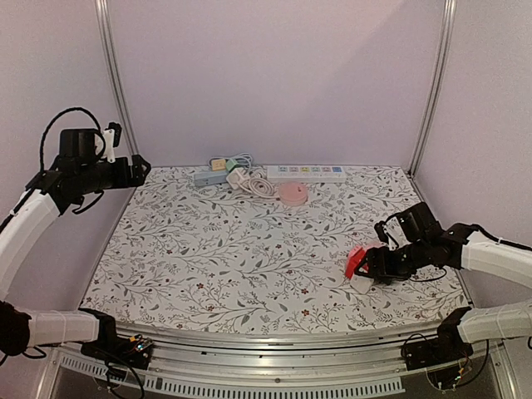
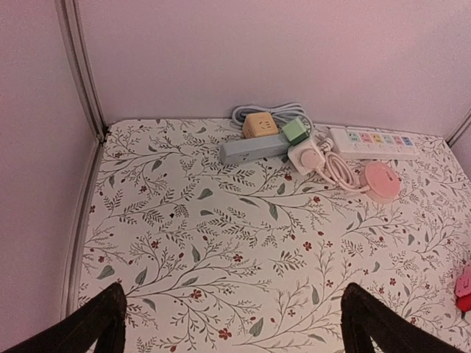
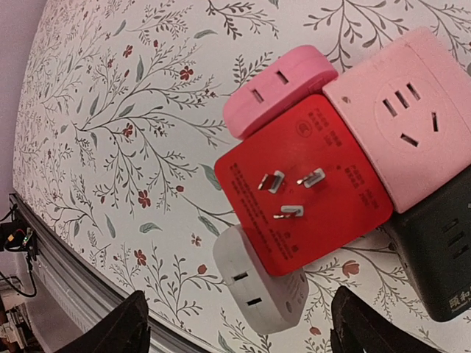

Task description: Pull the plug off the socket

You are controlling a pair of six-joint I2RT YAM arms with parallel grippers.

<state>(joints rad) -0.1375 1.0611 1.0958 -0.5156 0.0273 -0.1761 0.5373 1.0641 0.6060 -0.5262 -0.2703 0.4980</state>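
Observation:
A cluster of joined adapters lies at the table's right. In the right wrist view a red cube adapter (image 3: pixel 302 195) shows three prongs facing up. A pink adapter (image 3: pixel 276 92) is plugged into one side of it and a white adapter (image 3: pixel 261 283) into another. A pink cube socket (image 3: pixel 408 118) and a black block (image 3: pixel 441 257) adjoin it. My right gripper (image 3: pixel 243 334) is open just short of the white adapter; in the top view the right gripper (image 1: pixel 374 266) is at the red cluster (image 1: pixel 356 259). My left gripper (image 1: pixel 137 169) is open and empty, raised at the far left.
At the back stand a blue-grey power strip (image 2: pixel 254 148) with a yellow cube (image 2: pixel 259 124), a green cube (image 2: pixel 295 131) and a white plug (image 2: pixel 307 155) with coiled cable. Beside them are a long white power strip (image 2: pixel 372 140) and a pink round disc (image 2: pixel 383 180).

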